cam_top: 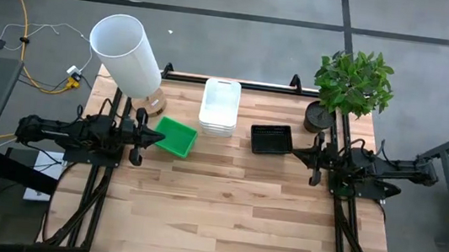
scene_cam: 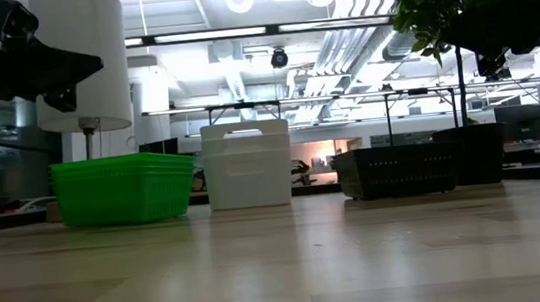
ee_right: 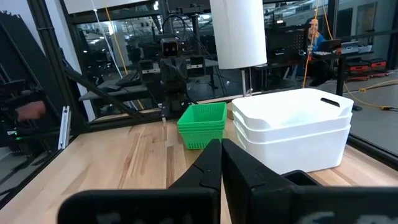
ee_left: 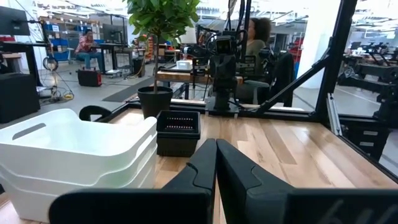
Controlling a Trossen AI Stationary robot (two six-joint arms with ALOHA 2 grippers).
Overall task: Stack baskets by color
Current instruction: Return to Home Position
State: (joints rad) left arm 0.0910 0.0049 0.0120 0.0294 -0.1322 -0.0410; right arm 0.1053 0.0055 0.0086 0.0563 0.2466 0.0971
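Dark fingers of my left gripper (cam_top: pixel 158 137) pressed together, left of the white basket stack (cam_top: pixel 219 106). Green stack (cam_top: pixel 177 138) just left of it, black stack (cam_top: pixel 271 139) right; right gripper (cam_top: pixel 298 154) farther right, fingers together.

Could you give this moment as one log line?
green stack; white stack; black baskets; left gripper shut, empty, by green; right gripper shut, empty, by black

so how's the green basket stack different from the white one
The green basket stack has slatted walls; the white basket stack has solid walls with handle cutouts. The green stack stands lower than the white. Green sits askew, white square to the table. Both are nested stacks.
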